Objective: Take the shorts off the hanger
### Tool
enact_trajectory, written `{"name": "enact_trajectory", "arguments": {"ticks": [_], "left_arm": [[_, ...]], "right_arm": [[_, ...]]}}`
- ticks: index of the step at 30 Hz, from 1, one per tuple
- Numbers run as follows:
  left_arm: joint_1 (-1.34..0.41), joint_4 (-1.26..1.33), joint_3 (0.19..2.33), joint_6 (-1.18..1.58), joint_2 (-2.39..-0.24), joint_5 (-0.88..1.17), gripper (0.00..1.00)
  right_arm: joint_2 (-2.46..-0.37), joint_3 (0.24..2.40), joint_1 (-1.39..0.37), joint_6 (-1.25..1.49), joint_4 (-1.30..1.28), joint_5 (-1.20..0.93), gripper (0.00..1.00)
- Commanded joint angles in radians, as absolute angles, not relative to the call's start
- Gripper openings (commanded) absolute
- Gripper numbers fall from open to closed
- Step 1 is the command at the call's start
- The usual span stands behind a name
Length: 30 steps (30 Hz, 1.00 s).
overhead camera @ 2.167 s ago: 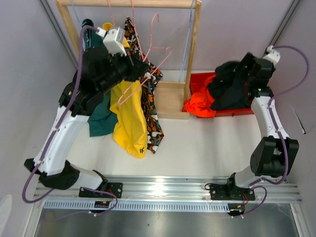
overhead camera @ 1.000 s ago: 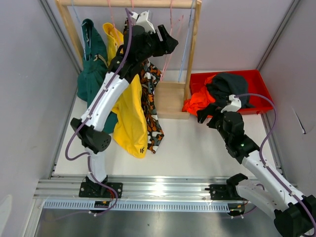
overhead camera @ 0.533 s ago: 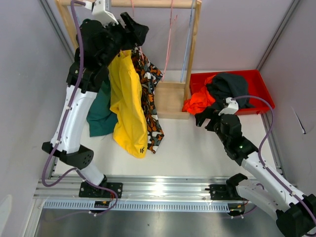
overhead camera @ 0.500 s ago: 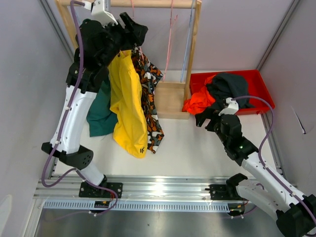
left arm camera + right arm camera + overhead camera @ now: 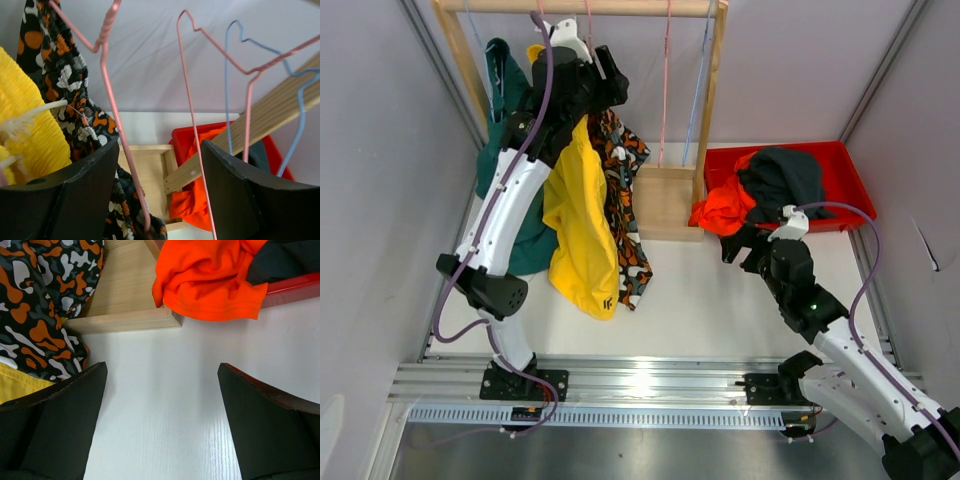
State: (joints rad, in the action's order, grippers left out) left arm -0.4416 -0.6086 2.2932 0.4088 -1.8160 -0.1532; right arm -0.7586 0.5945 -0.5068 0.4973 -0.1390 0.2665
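We note green shorts (image 5: pixel 505 110), yellow shorts (image 5: pixel 582 230) and patterned shorts (image 5: pixel 625 190) hanging at the wooden rack's (image 5: pixel 715 90) left end. Black shorts (image 5: pixel 780 175) and orange shorts (image 5: pixel 720 212) lie heaped in the red bin (image 5: pixel 850 160) just right of the rack. Left gripper (image 5: pixel 159 150) is up by the rack's rail, released, with a pink hanger (image 5: pixel 112 100) wire between its jaws. Right gripper (image 5: pixel 162 370) is low beside the rack's base, released and empty.

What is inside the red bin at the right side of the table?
The red bin holds black shorts and bright orange shorts, which spill over its left front rim. Whatever lies under them is covered.
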Motion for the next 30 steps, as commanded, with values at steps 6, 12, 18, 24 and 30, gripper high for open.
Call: {"name": "enact_trajectory", "arguments": {"ticks": [6,12,18,24,30], "left_arm": [[-0.428,-0.586,2.298,0.408,-1.812,-0.229,0.71],[-0.426,-0.565,2.287,0.407,-1.828,-0.222,0.64],[-0.426,-0.551,2.29,0.416,-1.862,-0.213,0.49],[-0.425,-0.535,2.299,0.422,-1.876,-0.204,0.19],[-0.425,-0.557,2.338,0.41,-1.881,-0.187,0.0]], "right_arm": [[-0.723,0.584,-0.511,0.491,-0.158,0.31,0.99],[-0.727,0.575,-0.511,0.491,-0.152,0.31,0.99],[-0.726,0.572,-0.511,0.489,-0.152,0.314,1.0],[-0.719,0.572,-0.511,0.48,-0.16,0.327,0.99],[-0.718,0.578,-0.511,0.482,-0.155,0.319,0.99]]}}
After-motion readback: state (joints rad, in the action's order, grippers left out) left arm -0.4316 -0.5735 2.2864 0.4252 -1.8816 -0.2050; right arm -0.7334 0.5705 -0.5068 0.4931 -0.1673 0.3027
